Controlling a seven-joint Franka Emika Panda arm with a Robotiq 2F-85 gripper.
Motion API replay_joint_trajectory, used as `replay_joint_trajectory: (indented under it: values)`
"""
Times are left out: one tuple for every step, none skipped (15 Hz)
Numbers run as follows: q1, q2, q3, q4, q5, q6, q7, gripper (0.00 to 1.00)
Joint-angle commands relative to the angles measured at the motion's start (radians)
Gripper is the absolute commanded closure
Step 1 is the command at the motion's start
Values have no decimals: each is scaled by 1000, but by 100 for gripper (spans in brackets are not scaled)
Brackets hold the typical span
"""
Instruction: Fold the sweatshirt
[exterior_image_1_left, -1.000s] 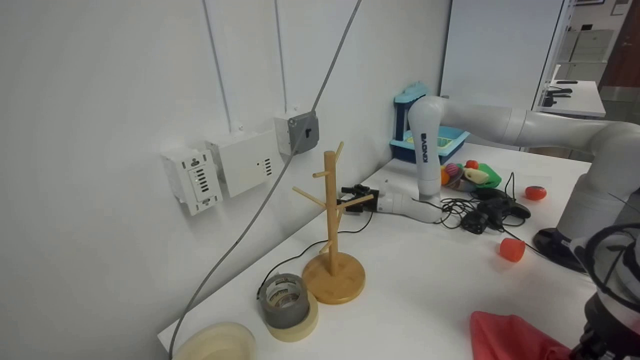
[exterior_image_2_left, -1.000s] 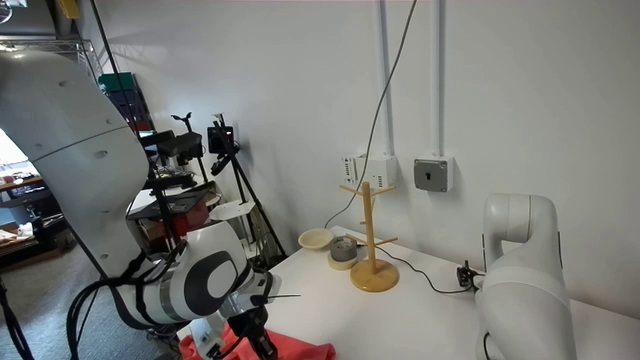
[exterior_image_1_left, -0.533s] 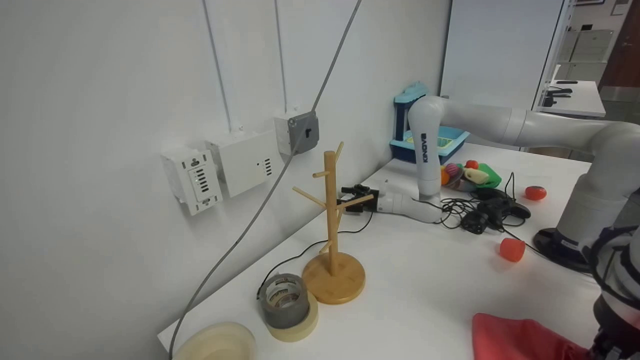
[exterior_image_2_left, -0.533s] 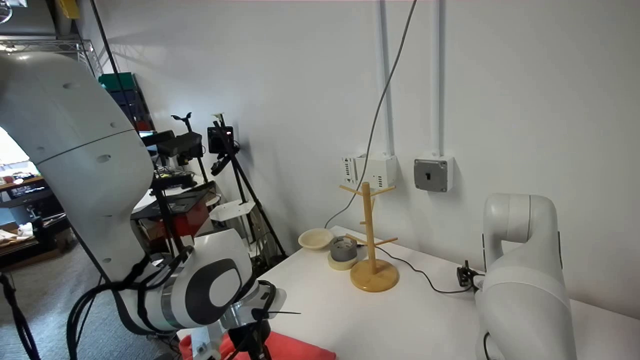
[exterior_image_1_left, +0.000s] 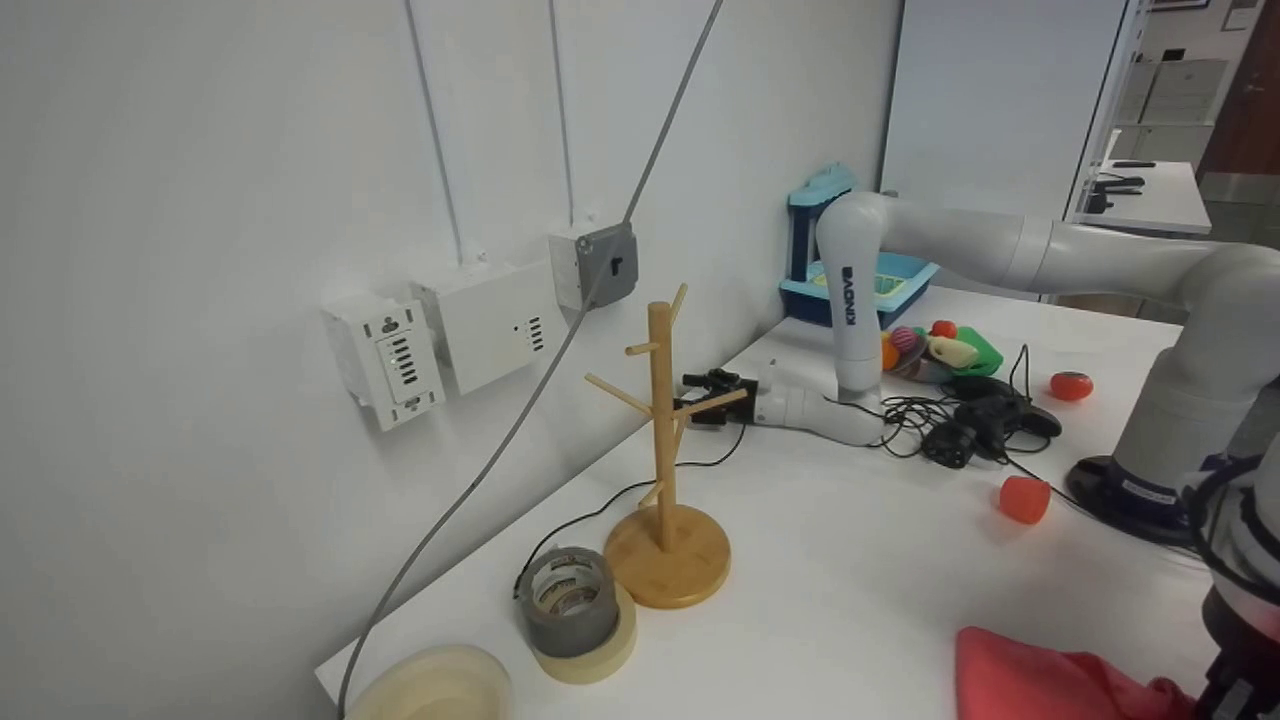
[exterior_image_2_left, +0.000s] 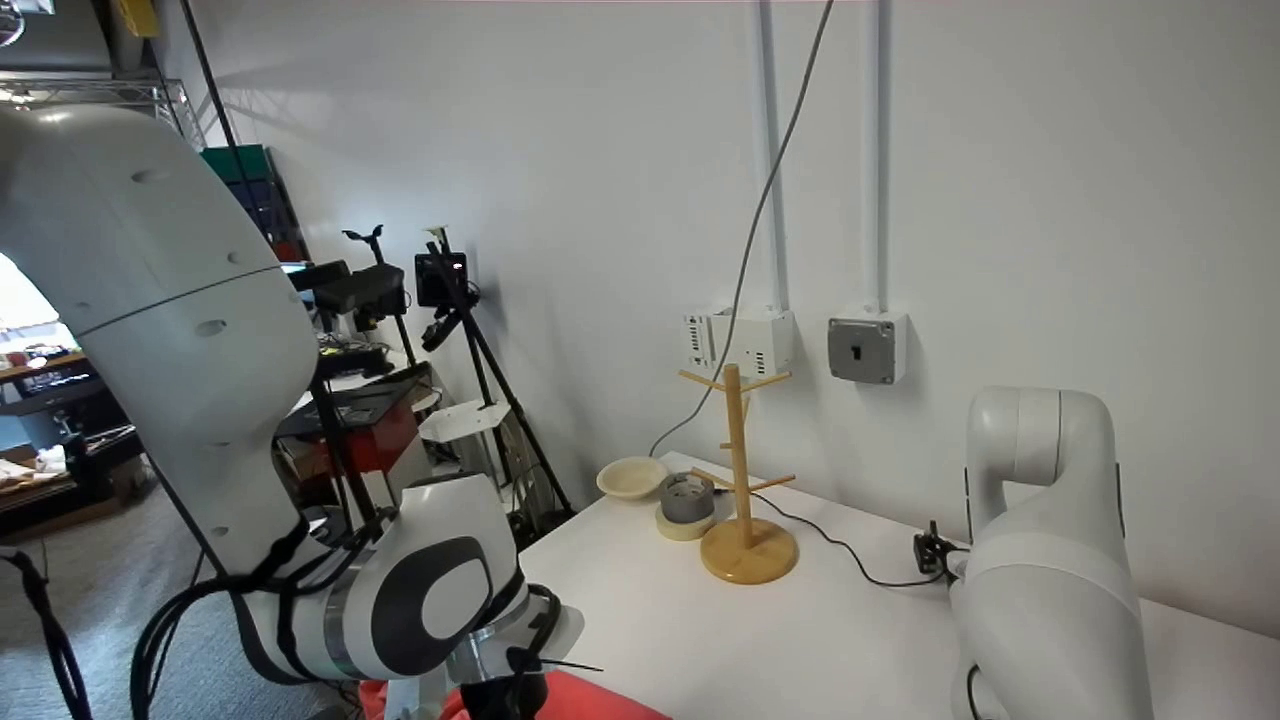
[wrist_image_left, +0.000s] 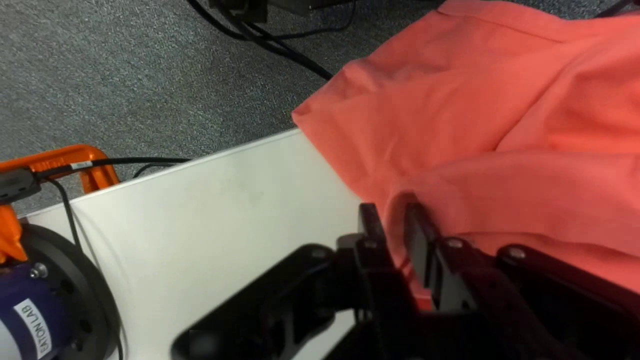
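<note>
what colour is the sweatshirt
The sweatshirt is coral red, seen best in the wrist view.

White table (exterior_image_1_left: 815, 610) — coral-red sweatshirt (wrist_image_left: 500, 100), wooden stand (exterior_image_1_left: 664, 450), stacked tape rolls (exterior_image_1_left: 572, 632)

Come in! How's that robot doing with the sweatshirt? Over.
Tool: sweatshirt between fingers, grip unclear. Sweatshirt rumpled, reaching beyond edge of table. Wooden stand apart from it.
</note>
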Motion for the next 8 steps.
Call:
replay_joint_trajectory:
  values:
    - [-65,0,46,0,-40,-15,39,48]
    - [-71,-2,50,0,-47,-19,48,41]
    - [-77,-3,58,0,-49,-20,51,34]
    - [-88,-5,72,0,-47,-18,45,25]
    - [-105,-5,95,0,-42,-1,23,19]
    - [-119,-6,114,1,-44,10,12,10]
    - [-135,-9,139,2,-52,27,1,4]
    - [-147,-13,161,4,-65,34,0,1]
